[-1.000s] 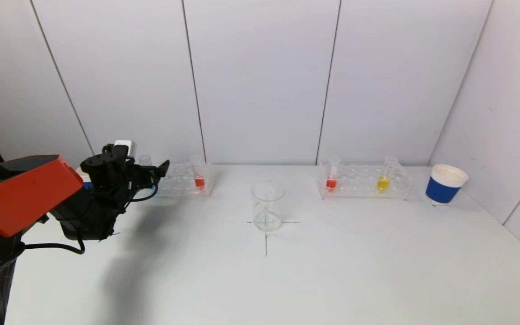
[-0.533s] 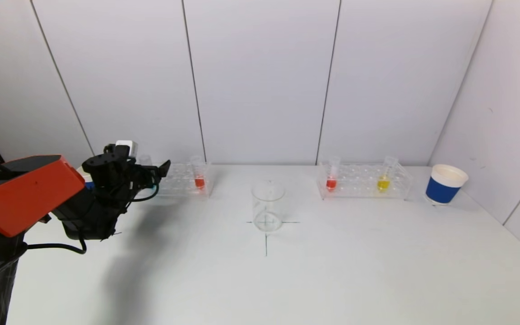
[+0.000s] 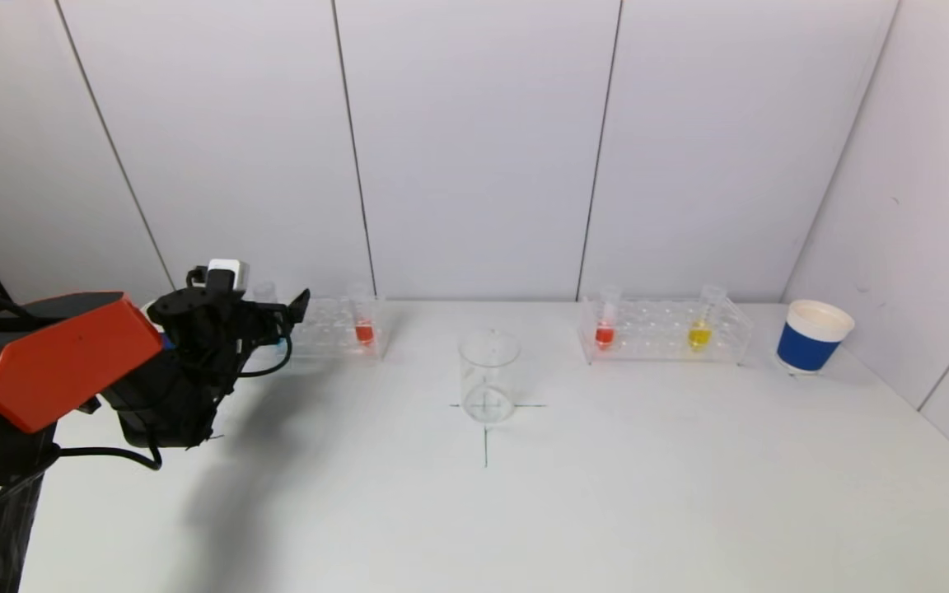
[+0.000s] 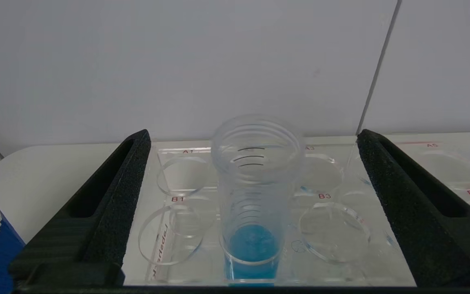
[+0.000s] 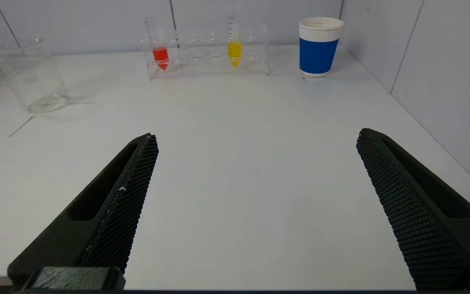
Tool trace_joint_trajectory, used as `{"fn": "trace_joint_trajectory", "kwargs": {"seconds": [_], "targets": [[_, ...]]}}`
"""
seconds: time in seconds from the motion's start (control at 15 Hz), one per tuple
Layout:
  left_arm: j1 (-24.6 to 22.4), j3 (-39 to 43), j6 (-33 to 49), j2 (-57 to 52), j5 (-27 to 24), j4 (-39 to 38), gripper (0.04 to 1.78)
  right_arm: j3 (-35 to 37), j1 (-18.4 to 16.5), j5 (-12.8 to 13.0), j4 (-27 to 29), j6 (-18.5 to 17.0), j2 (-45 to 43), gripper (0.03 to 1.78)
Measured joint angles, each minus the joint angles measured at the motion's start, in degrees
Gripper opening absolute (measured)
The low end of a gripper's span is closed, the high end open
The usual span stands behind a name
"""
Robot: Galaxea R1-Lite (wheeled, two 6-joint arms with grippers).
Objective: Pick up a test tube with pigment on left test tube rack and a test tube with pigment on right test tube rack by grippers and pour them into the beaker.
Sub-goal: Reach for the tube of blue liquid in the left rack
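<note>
Now holding still, left gripper [image 4: 255, 212] spread wide around the blue tube [image 4: 255, 196] in the left rack [image 4: 341, 228], nothing clamped; right gripper [image 5: 255, 212] likewise open, idle.

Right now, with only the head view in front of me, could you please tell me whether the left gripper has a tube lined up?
Observer: Yes. The left gripper is open, and a blue-pigment tube stands between its fingers without touching either one.
Operator: Is that tube seated in the rack?
Observer: It stands upright in the left rack, in the hole between those marked B1 and B3.
Operator: And the right gripper, which I cannot see?
Observer: The right gripper is open over bare table, well short of the right rack.
</note>
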State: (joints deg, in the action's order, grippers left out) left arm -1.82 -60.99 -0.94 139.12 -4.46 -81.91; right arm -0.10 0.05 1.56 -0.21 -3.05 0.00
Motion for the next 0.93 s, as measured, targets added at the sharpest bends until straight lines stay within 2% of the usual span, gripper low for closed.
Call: {"fn": "trace_joint_trajectory", "kwargs": {"seconds": [0.13,0.93], "targets": [[0.0,0.7,-0.1,0.7,0.0,-2.5,1.76,0.0,0.0,0.0,0.0,0.0,0.0,1.77],[0.2,0.1,-0.1,1.8,0.0,-2.5,1.76,0.0,0.0,0.0,0.0,0.0,0.0,1.77]]}}
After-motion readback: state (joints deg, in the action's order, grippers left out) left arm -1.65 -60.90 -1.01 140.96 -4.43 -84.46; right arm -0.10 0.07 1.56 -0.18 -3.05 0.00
